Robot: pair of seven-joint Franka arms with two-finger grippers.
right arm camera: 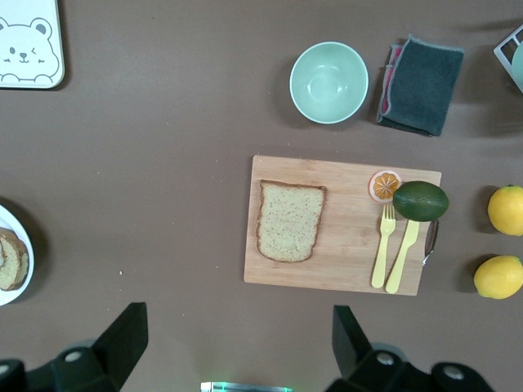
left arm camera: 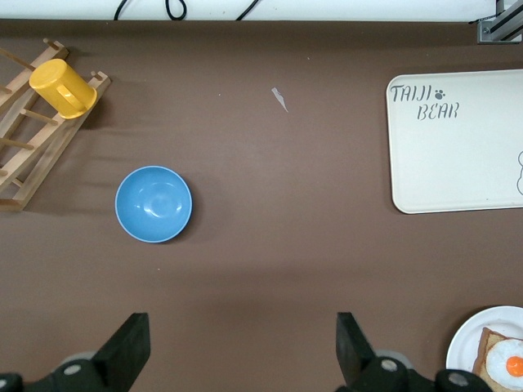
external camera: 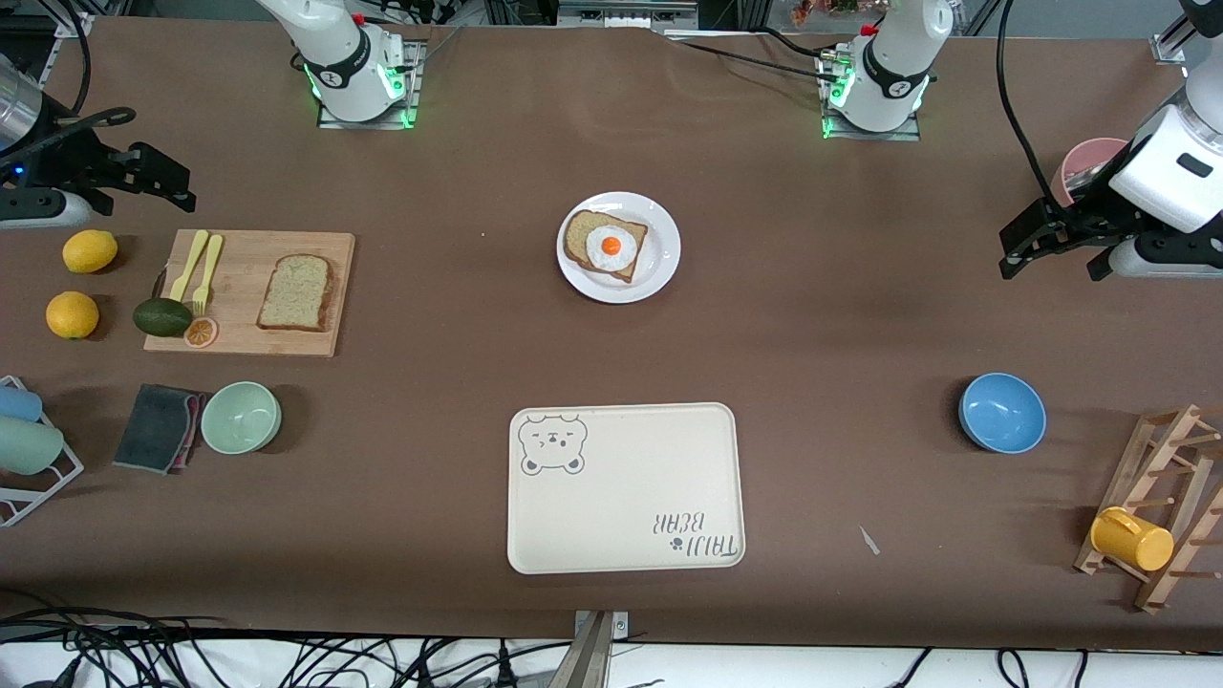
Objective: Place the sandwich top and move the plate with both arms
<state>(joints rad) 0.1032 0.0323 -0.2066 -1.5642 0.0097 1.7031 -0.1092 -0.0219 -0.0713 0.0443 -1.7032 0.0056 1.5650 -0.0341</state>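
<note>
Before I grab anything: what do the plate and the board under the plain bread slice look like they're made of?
The plate looks like glazed ceramic or hard plastic: glossy white with a bright sheen on its rim. The board looks like matte, unfinished wood, perhaps bamboo: pale tan with visible grain lines.

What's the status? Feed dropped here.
Left gripper and right gripper open, empty, waiting at table ends. Sandwich top on cutting board. Plate unobstructed.

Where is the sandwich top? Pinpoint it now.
The sandwich top lies flat on the wooden cutting board toward the right arm's end of the table, beside the yellow fork and knife.
</note>
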